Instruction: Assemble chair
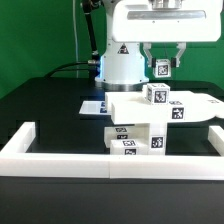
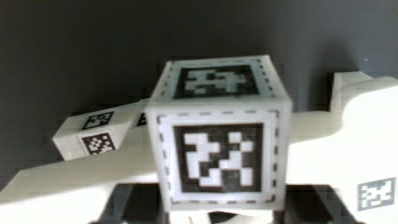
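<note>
- Gripper (image 1: 161,62) hung above the table's far side, toward the exterior view's right, clamped on a small cube. The tagged white block showed between the fingers, clear of the parts below.
- Wrist view confirmed the hold: the cube (image 2: 217,135) filled the middle of the picture, a tag on one face and another on the next face, with the dark fingers (image 2: 139,203) pressed to its sides.
- Chair parts sat mid-table, just behind the low border wall (image 1: 60,150). A flat seat panel (image 1: 195,103) lay on top of a stack of tagged blocks (image 1: 138,136).
- A second small cube sat on the seat, almost straight below the held one.
- The marker board (image 1: 95,105) lay flat on the black table (image 1: 40,100), to the exterior view's left of the stack.
- Handling, my judgement: the parts looked like rigid, light, hollow plastic. Smooth faces probably slip under a weak pinch, so two opposite flat sides of a cube were the right place to grip, near the middle to limit swing.
- The seat looked too broad for the jaws across its face; it would need taking by an edge.
- Nothing looked fragile, but the stack could shift if pushed sideways.
- Could not tell whether the stacked parts were joined or only resting.
</note>
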`<state>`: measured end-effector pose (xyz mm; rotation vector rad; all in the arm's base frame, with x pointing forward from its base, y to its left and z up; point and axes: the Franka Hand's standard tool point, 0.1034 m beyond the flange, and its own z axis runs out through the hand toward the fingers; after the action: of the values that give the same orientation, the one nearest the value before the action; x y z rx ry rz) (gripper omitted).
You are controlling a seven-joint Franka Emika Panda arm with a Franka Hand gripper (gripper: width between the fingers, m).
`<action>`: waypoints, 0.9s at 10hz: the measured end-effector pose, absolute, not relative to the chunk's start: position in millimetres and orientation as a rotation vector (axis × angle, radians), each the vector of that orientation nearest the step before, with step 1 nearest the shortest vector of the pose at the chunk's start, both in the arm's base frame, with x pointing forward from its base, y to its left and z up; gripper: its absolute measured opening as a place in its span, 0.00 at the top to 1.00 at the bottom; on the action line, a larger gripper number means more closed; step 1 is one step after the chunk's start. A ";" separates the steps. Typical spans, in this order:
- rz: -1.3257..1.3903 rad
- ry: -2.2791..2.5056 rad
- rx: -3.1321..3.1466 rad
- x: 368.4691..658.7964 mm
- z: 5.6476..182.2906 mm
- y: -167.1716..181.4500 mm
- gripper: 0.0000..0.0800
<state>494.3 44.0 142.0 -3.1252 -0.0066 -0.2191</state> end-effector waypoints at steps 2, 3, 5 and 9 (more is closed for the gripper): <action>-0.265 -0.071 -3.141 517.3 148.5 36.7 0.64; -0.275 -0.094 -3.148 524.9 148.9 34.4 0.64; -0.273 -0.102 -3.152 525.9 147.6 34.4 0.64; -0.276 -0.153 -3.167 533.6 145.3 24.9 0.64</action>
<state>533.6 24.9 145.3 -3.1669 -0.1533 -0.2759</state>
